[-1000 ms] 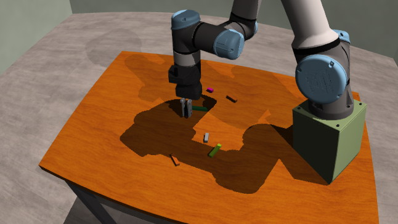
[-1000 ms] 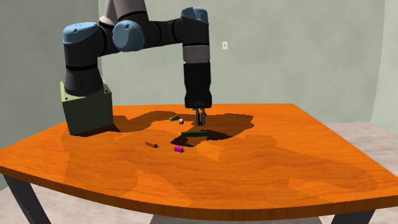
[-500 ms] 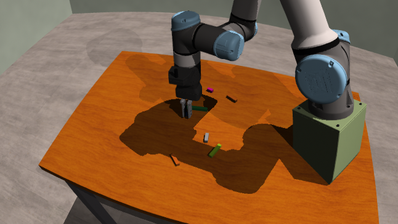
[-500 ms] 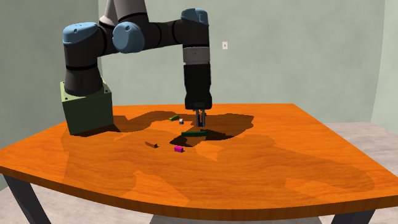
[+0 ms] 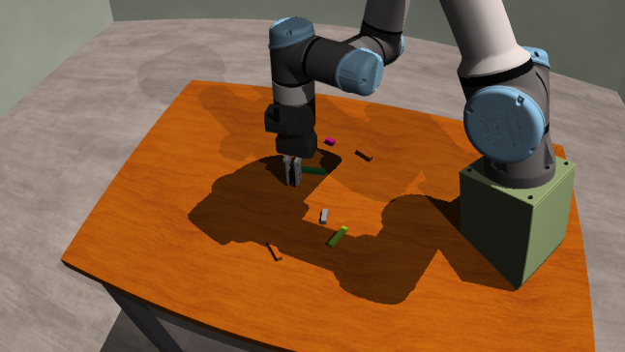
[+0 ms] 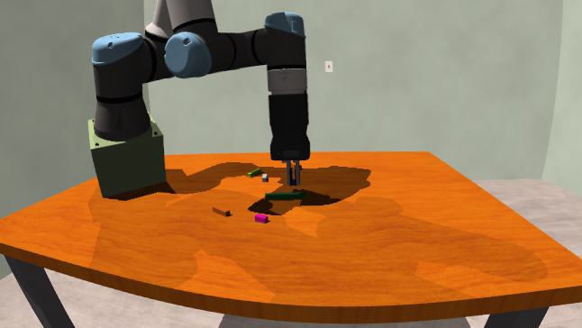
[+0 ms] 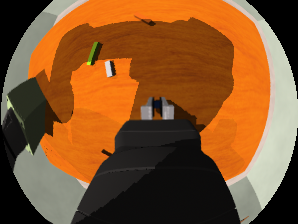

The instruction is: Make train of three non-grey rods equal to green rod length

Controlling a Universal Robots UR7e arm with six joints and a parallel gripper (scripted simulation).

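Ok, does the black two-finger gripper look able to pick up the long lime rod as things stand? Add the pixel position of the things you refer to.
Probably not: the gripper (image 5: 293, 184) (image 6: 294, 184) (image 7: 157, 103) appears to hold a small blue rod (image 5: 292, 179) (image 6: 294, 182) (image 7: 157, 104). Otherwise, the lime rod (image 5: 337, 237) (image 6: 254, 173) (image 7: 94, 53) looks accessible, clear of the short grey rod (image 5: 324, 216) (image 6: 265, 178) (image 7: 109, 69).

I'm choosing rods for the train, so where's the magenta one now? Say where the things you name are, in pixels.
The magenta rod (image 5: 330, 141) (image 6: 260, 218) lies, in the exterior view, on the near side of the green rod (image 5: 314, 170) (image 6: 280, 196), right of an orange rod (image 5: 364, 155) (image 6: 221, 211).
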